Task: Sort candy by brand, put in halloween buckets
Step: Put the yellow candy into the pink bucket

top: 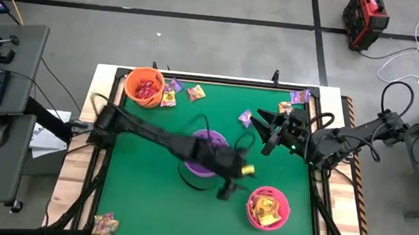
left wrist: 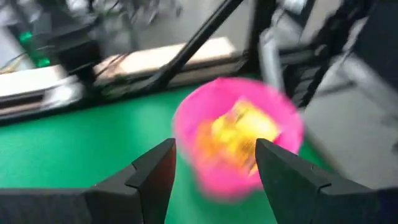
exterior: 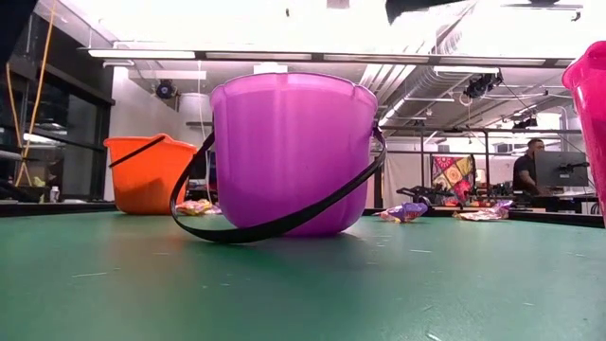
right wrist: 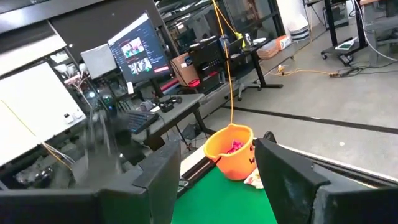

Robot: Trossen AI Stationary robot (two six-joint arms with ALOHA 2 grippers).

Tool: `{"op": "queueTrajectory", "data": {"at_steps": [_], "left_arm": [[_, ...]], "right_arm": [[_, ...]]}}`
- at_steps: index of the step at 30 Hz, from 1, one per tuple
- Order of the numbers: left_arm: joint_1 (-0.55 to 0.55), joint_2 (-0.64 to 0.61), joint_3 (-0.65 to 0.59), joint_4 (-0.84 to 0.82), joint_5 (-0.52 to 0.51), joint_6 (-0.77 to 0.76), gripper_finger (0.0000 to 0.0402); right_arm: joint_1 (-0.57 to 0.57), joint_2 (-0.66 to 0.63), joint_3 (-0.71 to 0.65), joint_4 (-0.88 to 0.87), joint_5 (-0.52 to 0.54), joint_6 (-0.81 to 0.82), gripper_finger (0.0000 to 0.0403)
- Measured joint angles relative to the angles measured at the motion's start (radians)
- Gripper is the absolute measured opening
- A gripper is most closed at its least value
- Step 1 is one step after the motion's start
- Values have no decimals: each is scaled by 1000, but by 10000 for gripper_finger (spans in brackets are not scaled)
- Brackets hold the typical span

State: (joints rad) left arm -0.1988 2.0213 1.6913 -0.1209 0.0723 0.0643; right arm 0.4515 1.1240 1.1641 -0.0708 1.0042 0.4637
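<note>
Three halloween buckets stand on the green mat: an orange bucket (top: 145,87) at the far left holding red candy, a purple bucket (top: 206,151) in the middle, and a pink bucket (top: 268,207) at the near right holding yellow candy (left wrist: 236,137). My left gripper (left wrist: 214,149) is open and empty. It hangs over the mat (top: 236,179) between the purple and pink buckets and points at the pink one. A small yellow bit (top: 247,169) shows beside it; I cannot tell whether it is candy. My right gripper (top: 269,126) is held high at the right, open (right wrist: 217,149) and empty.
Loose candy lies near the orange bucket (top: 169,95), by the far right corner (top: 300,96), under my right arm (top: 246,118) and at the near left corner (top: 105,224). The purple bucket's black handle (exterior: 275,227) lies on the mat. Black frame rails edge the table.
</note>
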Motion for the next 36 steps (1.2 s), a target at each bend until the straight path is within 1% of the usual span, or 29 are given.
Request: {"op": "queueTrajectory", "data": {"at_steps": [3, 6, 9, 13, 15, 18, 20, 22, 24, 26, 28, 31, 33, 36], "left_arm": [[73, -124, -4, -224, -50, 69, 209], [169, -246, -43, -369, -89, 71, 209], [281, -365, -134, -406, -109, 40, 209], [426, -513, -301, -401, -161, -54, 209], [485, -563, -386, -420, -186, -134, 209], [567, -593, -482, -522, -198, -240, 209], [621, -580, -507, -604, -192, -237, 209], [668, -538, -505, -642, -166, -151, 209], [705, -475, -478, -679, -148, -45, 208], [732, -396, -409, -739, -144, 41, 208], [756, -303, -320, -843, -149, 110, 208], [769, -158, -198, -1000, -205, 181, 208], [770, -86, -143, -1054, -239, 207, 208], [768, -11, -103, -1068, -263, 257, 208]], "right_arm": [[0, 0, 0, 0, 0, -18, 201], [0, 0, 0, 0, 0, -20, 201], [0, 0, 0, 0, 0, -20, 201], [0, 0, 0, -15, -18, -20, 201], [0, 0, 0, -32, -35, -20, 201], [0, 0, 0, -61, -47, -15, 201], [0, 0, 0, -68, -39, 1, 201], [-6, 0, 0, -72, -32, 6, 201], [-18, 0, 0, -79, -29, 6, 201], [-38, 0, 0, -79, -21, 9, 201], [-60, 0, 0, -83, -7, 37, 201], [-99, 1, 0, -93, -3, 80, 201], [-122, 1, 0, -100, -1, 113, 201], [-146, 9, 0, -117, -2, 160, 201]]}}
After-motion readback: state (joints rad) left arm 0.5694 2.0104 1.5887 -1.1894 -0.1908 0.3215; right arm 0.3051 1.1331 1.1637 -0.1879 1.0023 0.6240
